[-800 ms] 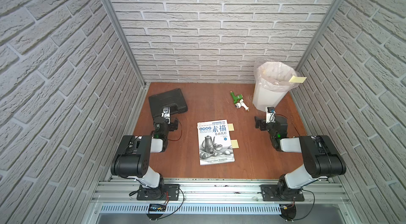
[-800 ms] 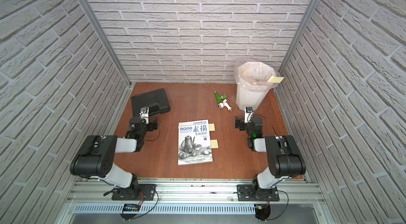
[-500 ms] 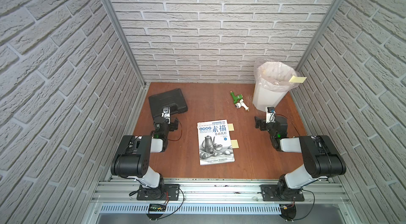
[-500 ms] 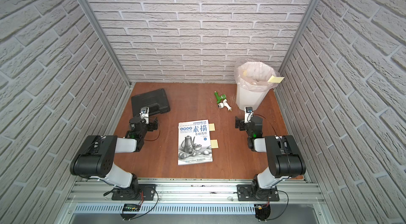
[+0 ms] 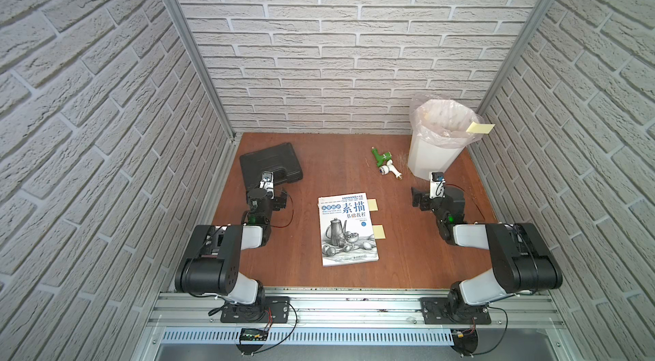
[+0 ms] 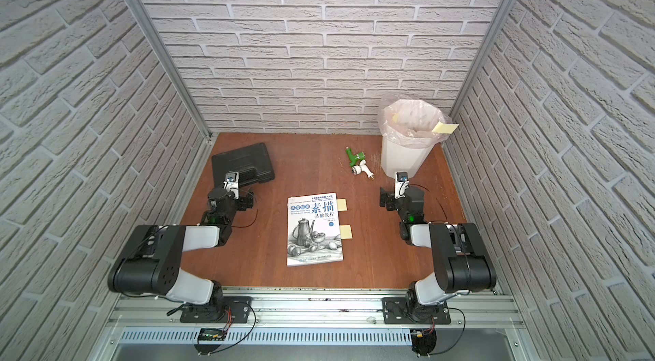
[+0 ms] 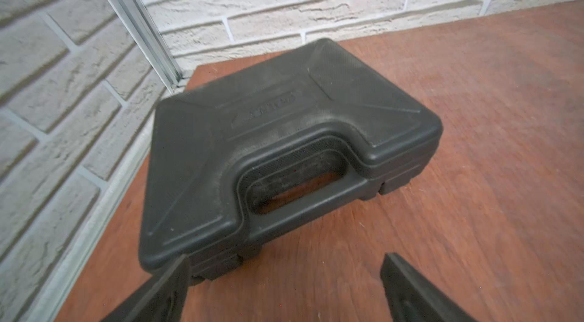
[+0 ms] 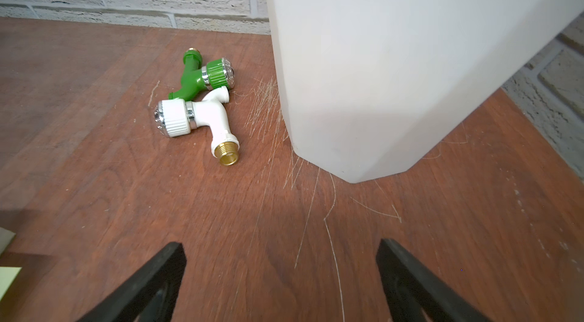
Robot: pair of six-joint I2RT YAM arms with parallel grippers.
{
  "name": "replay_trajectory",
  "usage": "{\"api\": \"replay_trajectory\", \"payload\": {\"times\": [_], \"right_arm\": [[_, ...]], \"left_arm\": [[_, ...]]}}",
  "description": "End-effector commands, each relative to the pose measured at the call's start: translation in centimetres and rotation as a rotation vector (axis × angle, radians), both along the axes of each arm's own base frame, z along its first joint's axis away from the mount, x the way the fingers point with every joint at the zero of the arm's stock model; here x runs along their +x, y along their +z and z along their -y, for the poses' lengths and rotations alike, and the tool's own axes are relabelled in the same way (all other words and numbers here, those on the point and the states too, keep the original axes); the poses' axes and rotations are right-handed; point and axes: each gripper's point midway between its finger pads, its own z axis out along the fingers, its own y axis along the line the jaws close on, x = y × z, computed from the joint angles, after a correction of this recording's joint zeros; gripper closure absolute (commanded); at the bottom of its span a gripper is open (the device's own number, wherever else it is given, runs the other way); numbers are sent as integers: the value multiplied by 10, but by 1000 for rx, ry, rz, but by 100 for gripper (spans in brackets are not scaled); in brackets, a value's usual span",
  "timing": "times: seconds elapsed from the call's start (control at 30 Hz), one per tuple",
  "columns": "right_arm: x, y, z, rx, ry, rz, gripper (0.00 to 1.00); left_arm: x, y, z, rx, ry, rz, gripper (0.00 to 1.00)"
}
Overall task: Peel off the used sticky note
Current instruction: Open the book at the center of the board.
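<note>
Both top views: book (image 5: 347, 230) lies flat mid-table, cover up. Two yellow sticky notes poke out of its right edge: upper note (image 5: 372, 204) level with the title, lower note (image 5: 378, 231) about halfway down. No gripper touches either. No writing shows on them, so I can't tell which is the used one. Third note (image 5: 480, 128) hangs off the rim of the white bin (image 5: 434, 161) in the back right corner, which has a clear bag liner.

Left gripper (image 7: 284, 285): jaws spread wide, nothing between them, low over the table (image 7: 474, 178), facing the handle side of the black case (image 7: 284, 134). Right gripper (image 8: 281, 251): same, wide and empty, facing the bin's base, well apart from the book.

Wrist-only detail:
- Left wrist: case only, no book or notes. Raised logo (image 7: 262, 108) on the lid, too blurred to read.
- Right wrist: green tap (image 8: 202, 77) and white tap (image 8: 196, 115) lie touching, with a brass thread on the white one. Pale scratches in the wood by the bin. The bin rim is cut off, so the third note is out of frame. A yellow corner (image 8: 8, 277) sits at the frame edge; can't tell which note.

Text: cover reads 素描 large, 基础教程 under it. The blue band and bottom line are too small to read. The cover has a pencil drawing of a pot and fruit.
</note>
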Motion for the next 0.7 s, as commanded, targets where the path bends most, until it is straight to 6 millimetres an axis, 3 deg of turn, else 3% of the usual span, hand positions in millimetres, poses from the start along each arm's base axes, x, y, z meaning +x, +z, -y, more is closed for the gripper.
{"api": "replay_trajectory", "payload": {"times": [0.0,0.13,0.23,0.33,0.43,0.53,0.67], "right_arm": [[0,43,-5,12,0,35,1],[-7,79,-8,154,-38,37,1],[-13,97,-24,325,-17,-21,1],[-22,103,-45,545,19,-105,1],[-32,94,-64,758,41,-220,1],[-37,92,-92,870,181,-282,1],[-40,79,-113,876,232,-329,1]], "left_arm": [[-5,34,2,74,33,58,2],[-17,75,1,-4,99,114,2],[-30,93,-7,-212,203,137,2],[-52,76,-14,-530,347,45,2],[-56,68,4,-723,261,-28,2],[-60,61,24,-843,190,-101,2],[-69,48,51,-921,93,-197,2]]}}
